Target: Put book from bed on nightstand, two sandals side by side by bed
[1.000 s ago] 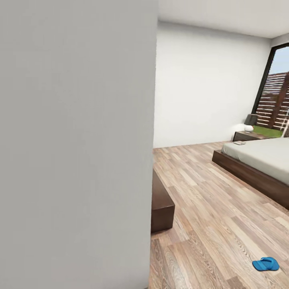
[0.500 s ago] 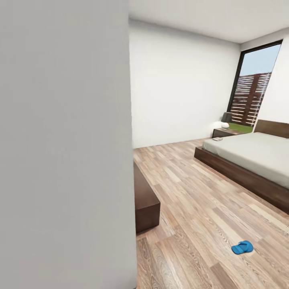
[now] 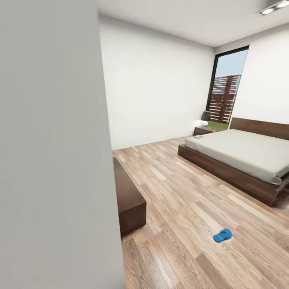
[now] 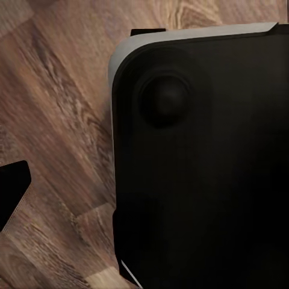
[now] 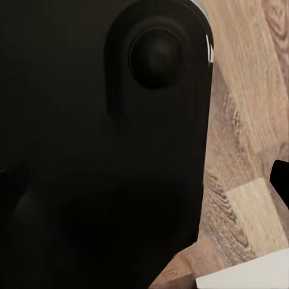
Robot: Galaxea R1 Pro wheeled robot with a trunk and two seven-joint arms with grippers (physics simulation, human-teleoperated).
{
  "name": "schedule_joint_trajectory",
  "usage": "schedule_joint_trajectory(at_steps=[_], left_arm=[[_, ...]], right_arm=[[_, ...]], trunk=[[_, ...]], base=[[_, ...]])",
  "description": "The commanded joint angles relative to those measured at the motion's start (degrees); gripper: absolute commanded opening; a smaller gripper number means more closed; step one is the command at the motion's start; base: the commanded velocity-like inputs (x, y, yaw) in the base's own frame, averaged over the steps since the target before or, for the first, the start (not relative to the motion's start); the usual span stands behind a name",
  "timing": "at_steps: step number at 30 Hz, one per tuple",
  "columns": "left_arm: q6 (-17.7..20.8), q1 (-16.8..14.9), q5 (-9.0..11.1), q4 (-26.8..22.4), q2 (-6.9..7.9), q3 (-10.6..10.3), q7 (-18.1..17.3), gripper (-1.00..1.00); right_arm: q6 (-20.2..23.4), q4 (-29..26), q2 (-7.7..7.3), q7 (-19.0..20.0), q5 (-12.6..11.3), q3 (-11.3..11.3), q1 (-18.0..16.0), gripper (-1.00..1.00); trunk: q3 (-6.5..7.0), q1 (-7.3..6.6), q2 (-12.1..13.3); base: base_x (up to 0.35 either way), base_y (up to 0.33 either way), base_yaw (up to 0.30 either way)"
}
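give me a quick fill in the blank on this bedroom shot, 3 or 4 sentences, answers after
1. One sandal lies on the wood floor; its colour is ____.
2. The bed has a light grey mattress on a dark ____ frame.
3. Beside the bed's head, the nightstand stands in front of the tall ____.
4. Against the near grey wall sits a low dark brown ____.

Missing words: blue; brown; window; cabinet
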Motion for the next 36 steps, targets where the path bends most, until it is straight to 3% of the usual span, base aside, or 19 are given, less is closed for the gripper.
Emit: schedule_joint_trajectory(at_steps=[1,36], left_arm=[[-0.2,0.0,0.0,0.0,0.0,-0.1,0.1,1.0],[-0.2,0.0,0.0,0.0,0.0,-0.1,0.1,1.0]], right_arm=[[0.0,0.0,-0.01,0.1,0.0,0.0,0.0,1.0],[-0.1,-0.1,-0.05,0.1,0.0,0.0,0.0,1.0]], trunk=[[-0.04,0.0,0.0],[-0.04,0.0,0.0]], base=[[0.0,0.0,-0.275],[0.0,0.0,-0.276]])
